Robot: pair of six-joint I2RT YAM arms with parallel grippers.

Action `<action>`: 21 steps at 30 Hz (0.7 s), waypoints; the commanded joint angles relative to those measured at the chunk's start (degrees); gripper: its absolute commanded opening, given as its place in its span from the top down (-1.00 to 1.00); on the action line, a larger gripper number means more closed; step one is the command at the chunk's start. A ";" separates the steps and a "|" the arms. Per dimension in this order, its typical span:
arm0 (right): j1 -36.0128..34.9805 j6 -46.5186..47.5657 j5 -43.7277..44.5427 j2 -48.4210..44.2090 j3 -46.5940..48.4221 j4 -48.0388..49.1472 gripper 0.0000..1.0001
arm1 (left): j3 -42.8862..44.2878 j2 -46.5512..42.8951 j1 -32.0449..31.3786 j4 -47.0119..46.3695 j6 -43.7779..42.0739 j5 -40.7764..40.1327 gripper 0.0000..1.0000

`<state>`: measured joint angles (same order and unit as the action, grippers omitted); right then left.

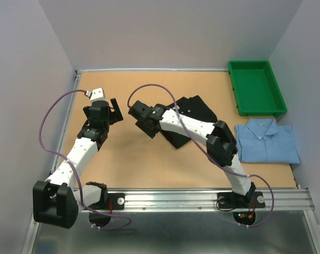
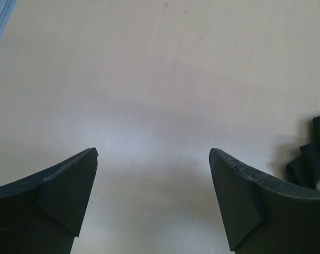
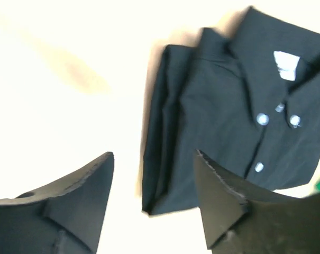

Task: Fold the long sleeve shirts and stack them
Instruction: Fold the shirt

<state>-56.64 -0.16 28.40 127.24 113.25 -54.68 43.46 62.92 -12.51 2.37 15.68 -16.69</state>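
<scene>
The left hand [image 2: 154, 159] hung with its fingers spread wide over bare counter [image 1: 144, 159], nothing between them and nothing touching them. The right hand [image 3: 154, 156] was also spread and held nothing; its fingertips stood just short of the black shirt [image 3: 228, 106], apart from the cloth. That shirt lay folded at the far middle of the counter, collar and small white buttons up. Its layered folded edge faced the right hand, and the right forearm crossed above part of it. In the top view the two hands were near each other left of the black shirt, with a strip of bare board between them. The light blue shirt [image 1: 268, 142] lay folded flat at the counter's right edge, its collar toward the green tray [image 1: 255, 84] and just beside the tray's near rim. Its right side ran close to the side wall. The two shirts lay well apart, not stacked, with the right arm's elbow over the gap between them. The open room lay on the left half of the counter, from the far edge down to the metal rail [image 1: 175, 198] at the near edge, and in the band between the black shirt and that rail.
</scene>
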 commanded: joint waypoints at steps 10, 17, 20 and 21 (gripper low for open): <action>14.28 -11.35 -15.39 -19.49 -22.44 21.70 0.27 | 0.40 -0.25 0.03 -2.11 -0.13 2.62 -0.95; 14.46 -14.95 -24.33 -19.49 -39.13 36.02 0.44 | 0.13 1.68 0.03 -3.95 1.27 11.48 -0.95; 14.37 -16.79 -27.95 -20.01 -43.72 39.72 0.46 | 0.13 2.47 0.03 -3.95 3.03 15.79 -0.96; 14.37 -17.15 -29.79 -20.19 -45.04 41.65 0.46 | 0.22 2.91 -0.05 -4.04 3.56 16.33 -0.95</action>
<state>-42.04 -14.00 6.24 108.25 72.51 -23.86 43.46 65.17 -12.51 0.97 16.95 -6.48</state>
